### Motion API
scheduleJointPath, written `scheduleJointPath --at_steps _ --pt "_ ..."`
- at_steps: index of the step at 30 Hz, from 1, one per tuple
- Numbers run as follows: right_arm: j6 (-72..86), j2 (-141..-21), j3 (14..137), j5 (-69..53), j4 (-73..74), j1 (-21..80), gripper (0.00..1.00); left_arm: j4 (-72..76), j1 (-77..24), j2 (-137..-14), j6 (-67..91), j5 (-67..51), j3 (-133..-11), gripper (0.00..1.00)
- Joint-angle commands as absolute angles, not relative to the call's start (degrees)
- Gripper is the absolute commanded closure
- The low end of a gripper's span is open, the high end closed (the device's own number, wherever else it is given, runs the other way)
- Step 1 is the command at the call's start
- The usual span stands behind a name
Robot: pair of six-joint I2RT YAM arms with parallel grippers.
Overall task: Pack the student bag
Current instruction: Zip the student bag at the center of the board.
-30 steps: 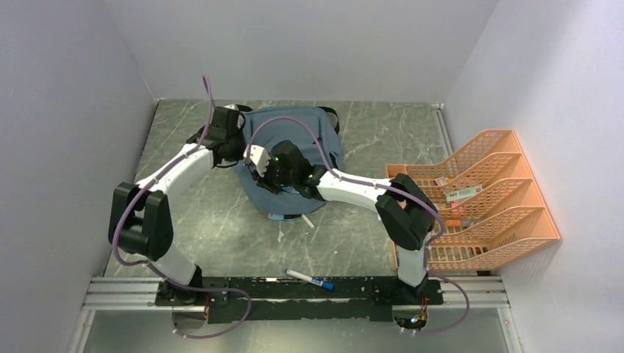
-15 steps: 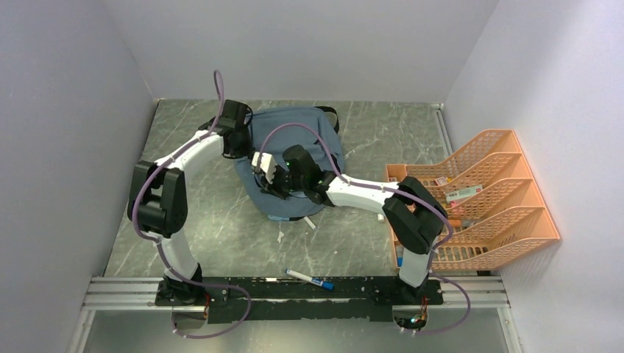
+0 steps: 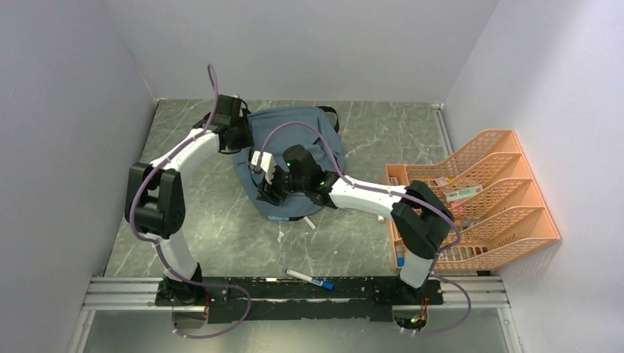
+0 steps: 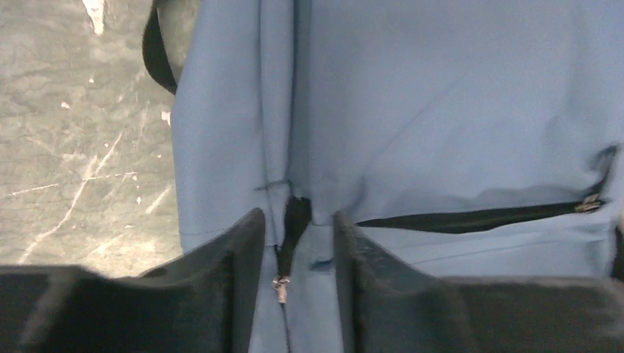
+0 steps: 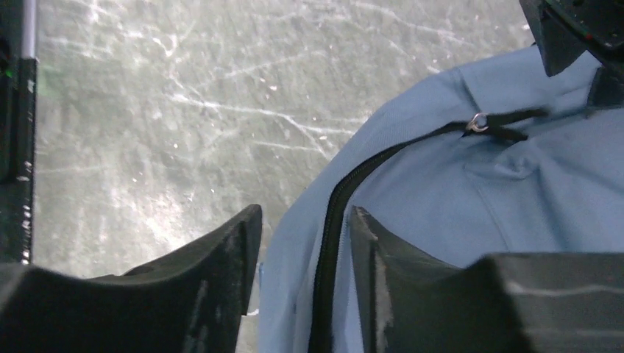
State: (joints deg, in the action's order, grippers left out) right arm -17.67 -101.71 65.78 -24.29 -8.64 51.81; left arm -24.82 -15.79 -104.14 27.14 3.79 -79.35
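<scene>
my left gripper (image 4: 298, 220) and right gripper (image 5: 305, 220) sit parted astride zippers (image 5: 383, 156) on the student bag (image 4: 441, 110); rack (image 3: 508, 136) labels unreadable.

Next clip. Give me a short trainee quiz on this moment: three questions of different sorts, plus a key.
1. True or false: the student bag lies inside the orange tray rack.
2. What lies on the table nearest the arm bases? A. a marker pen B. scissors C. a book
3. Fill in: in the left wrist view, a black ____ shows in the gap of the left tool.
Key: 1 false, the bag lies on the table, apart from the rack. 2 A. 3 zipper.
</scene>
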Motion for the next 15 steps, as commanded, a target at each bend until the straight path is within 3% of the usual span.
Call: scheduleJointPath --at_steps 1,9,15 --pt "-12.2 -95.37 65.56 -19.92 -11.22 52.4 0.45 -18.23 -14.69 -96.15 26.71 5.1 -77.95 0.46" --pt "-2.45 -83.19 58.86 4.26 -9.9 50.38 0.29 -23.59 -14.5 -85.47 32.79 8.6 -69.71 0.28" --pt "10.19 -78.03 54.76 15.46 -2.57 44.8 0.29 -28.31 -14.62 -81.04 39.63 7.89 -63.54 0.23"
